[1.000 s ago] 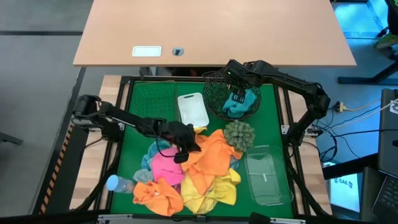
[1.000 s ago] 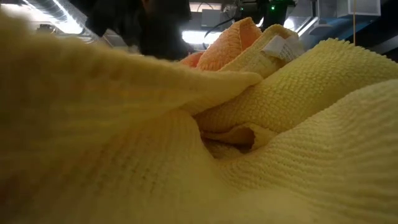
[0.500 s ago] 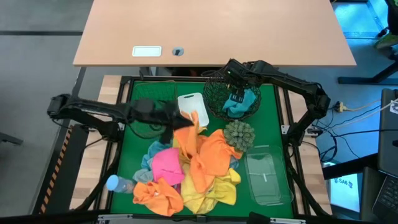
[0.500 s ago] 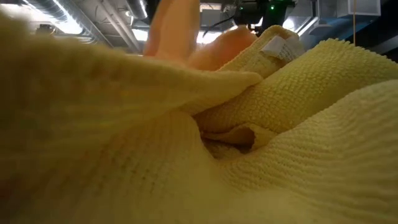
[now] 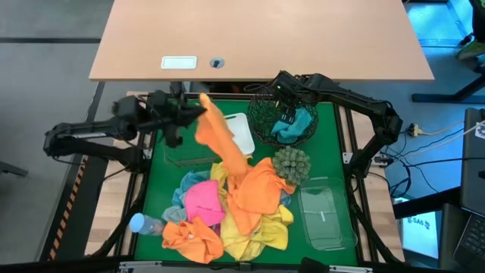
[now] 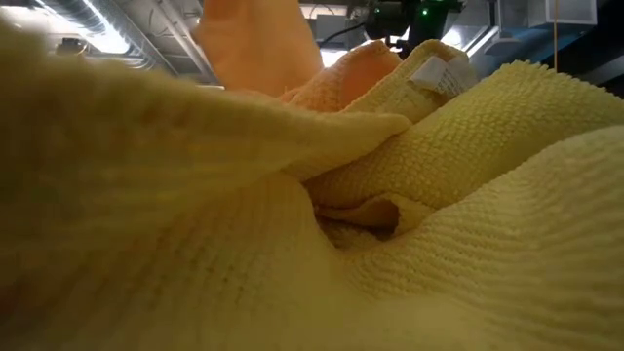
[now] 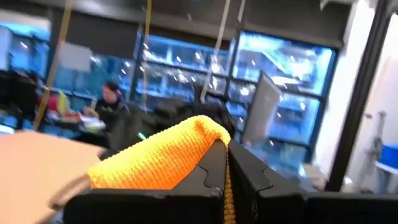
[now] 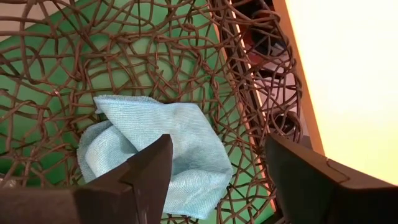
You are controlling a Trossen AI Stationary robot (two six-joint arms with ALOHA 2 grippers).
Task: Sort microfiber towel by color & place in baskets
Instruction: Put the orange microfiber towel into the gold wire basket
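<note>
Left jaws clenched on orange towel (image 5: 220,140) above towel pile (image 5: 235,205), right jaws released over round basket (image 5: 261,114)

Orange towel (image 5: 216,136) hangs lifted above dark wire-grid basket (image 5: 184,129).

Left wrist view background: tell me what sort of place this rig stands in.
Probably a robotics lab or workshop. Behind the orange towel pinched in the left tool stand large glass panes, hanging cables and a seated person. The high view adds a wooden desk beside the framed green work mat.
</note>
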